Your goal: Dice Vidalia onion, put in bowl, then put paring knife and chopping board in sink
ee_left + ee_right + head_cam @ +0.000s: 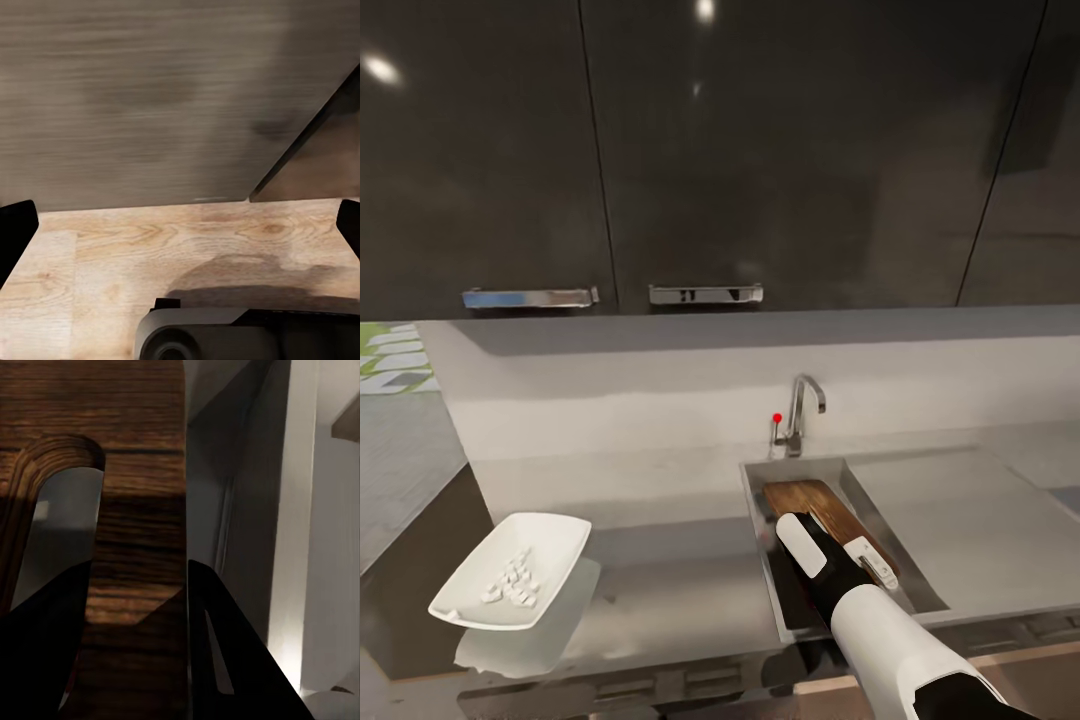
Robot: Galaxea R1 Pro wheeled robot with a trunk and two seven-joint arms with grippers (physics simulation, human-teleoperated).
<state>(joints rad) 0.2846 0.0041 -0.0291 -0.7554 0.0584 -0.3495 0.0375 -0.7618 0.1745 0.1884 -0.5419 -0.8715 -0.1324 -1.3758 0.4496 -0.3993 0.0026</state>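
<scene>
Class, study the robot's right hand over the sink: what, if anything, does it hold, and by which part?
The right hand holds the chopping board, gripping its near end by the slot hole, with the board reaching into the sink.

Dark grey glossy countertop [660, 590], white bowl [510, 582] of diced onion pieces [512, 580] resting at its left, steel sink [920, 590] set in at right, chopping board [822, 508] tilted inside basin
</scene>
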